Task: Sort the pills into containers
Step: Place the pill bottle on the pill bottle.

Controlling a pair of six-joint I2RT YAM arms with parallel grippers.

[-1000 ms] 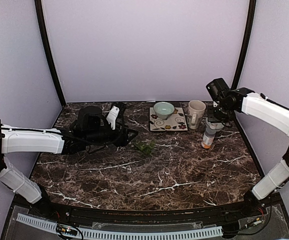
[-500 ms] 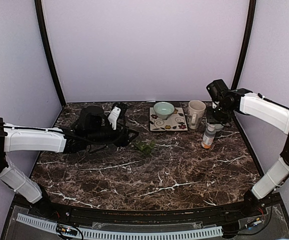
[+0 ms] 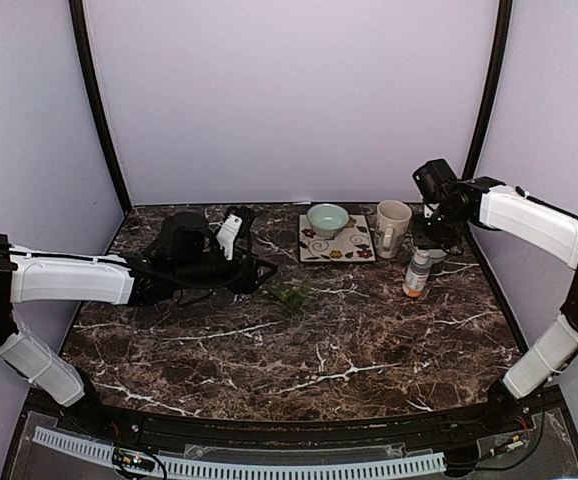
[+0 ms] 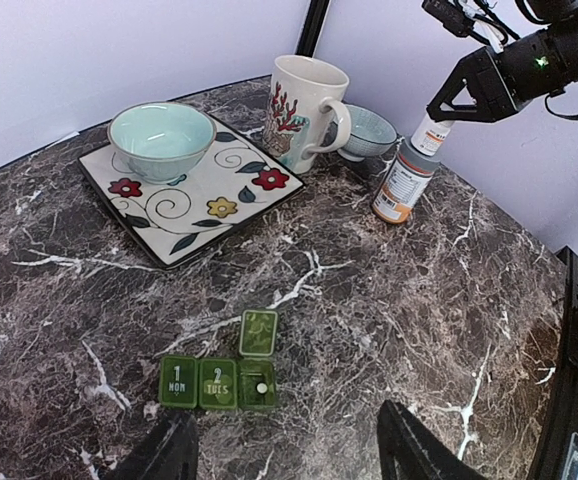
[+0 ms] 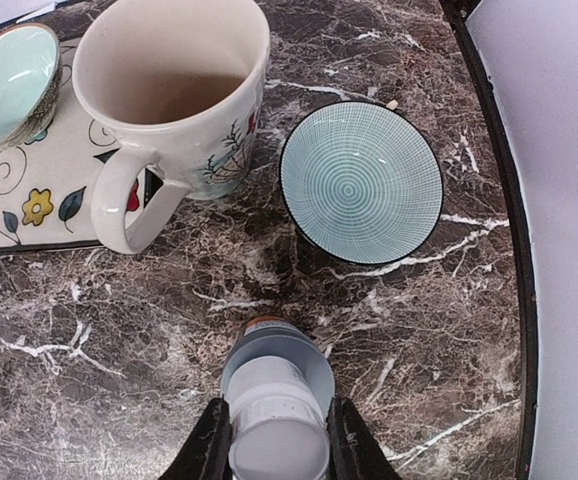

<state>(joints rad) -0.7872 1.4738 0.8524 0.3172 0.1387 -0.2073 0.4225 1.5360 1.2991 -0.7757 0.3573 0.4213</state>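
Note:
The dark green pill box lies on the marble in the left wrist view, just ahead of my open left gripper. Its two left lids read MON and TUES and are closed. The third lid is flipped open, and one pale pill lies in that compartment. In the top view the box sits right of my left gripper. My right gripper is shut on the white cap of the amber bottle, which stands near-upright at the right.
A floral square plate holds a pale green bowl at the back centre. A mug stands right of it. A blue ribbed bowl sits behind the bottle near the table's right edge.
The right gripper and the bottle's top shifted slightly, so the bottle now stands a little straighter. The left arm edged slightly to the right.

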